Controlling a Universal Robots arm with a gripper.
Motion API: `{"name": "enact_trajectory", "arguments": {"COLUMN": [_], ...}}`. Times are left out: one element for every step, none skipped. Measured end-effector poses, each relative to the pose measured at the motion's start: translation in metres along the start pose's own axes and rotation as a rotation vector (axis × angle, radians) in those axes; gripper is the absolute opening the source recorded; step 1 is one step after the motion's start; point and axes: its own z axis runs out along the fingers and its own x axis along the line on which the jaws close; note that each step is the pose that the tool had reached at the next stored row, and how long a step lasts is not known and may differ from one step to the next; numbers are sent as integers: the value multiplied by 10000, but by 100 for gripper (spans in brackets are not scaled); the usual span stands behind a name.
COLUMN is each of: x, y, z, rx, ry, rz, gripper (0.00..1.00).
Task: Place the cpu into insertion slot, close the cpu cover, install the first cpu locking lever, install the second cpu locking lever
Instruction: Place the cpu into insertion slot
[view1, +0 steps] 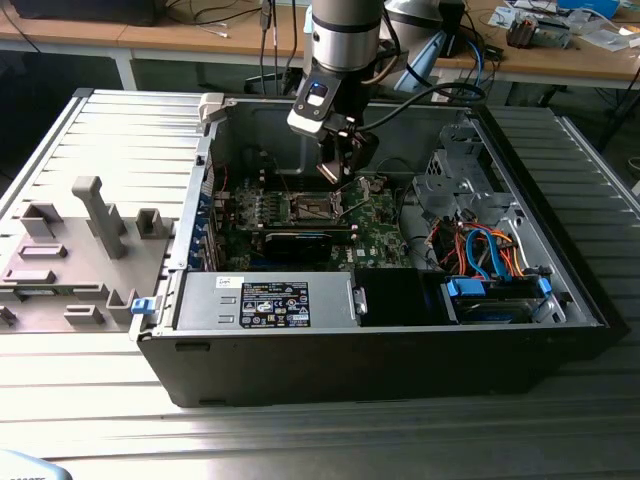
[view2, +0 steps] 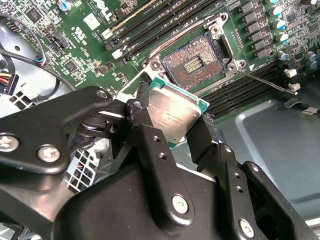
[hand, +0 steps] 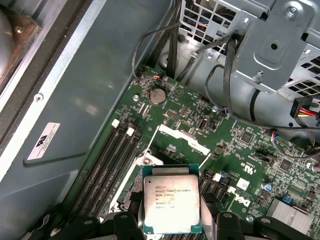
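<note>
Silvery-grey cpu (view2: 170, 111) clamped by its edges between black fingers (view2: 143, 122) of gripper (view2: 175, 122), held tilted above green motherboard (hand: 225, 150) inside open computer case (view1: 400, 350). Insertion slot (view2: 194, 62) lies uncovered just beyond chip, dark centre and gold contacts exposed, chip not touching it. In exterior view, arm reaches down into case over board's middle. Grey fixture tray (view1: 70, 250) sits outside case at exterior view's left.
</note>
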Motion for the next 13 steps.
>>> {"name": "enact_trajectory", "arguments": {"x": [0,0,0,0,0,0,0,0,0,0,0,0,0], "y": [0,0,0,0,0,-1,-1,-1,-1,-1,-1,-1,-2], "z": [1,1,2,3,6,12,15,17,17,18,18,19,19], "rx": [-1,-1,0,-1,-2,-3,-5,-5,-5,-5,-5,-6,-6], "ry": [-1,-1,-3,-4,-9,-17,-24,-27,-28,-29,-30,-32,-33], "rz": [10,17,33,46,114,227,320,365,378,387,402,419,433], "gripper": [55,55,55,55,55,55,55,55,55,55,55,55,55]}}
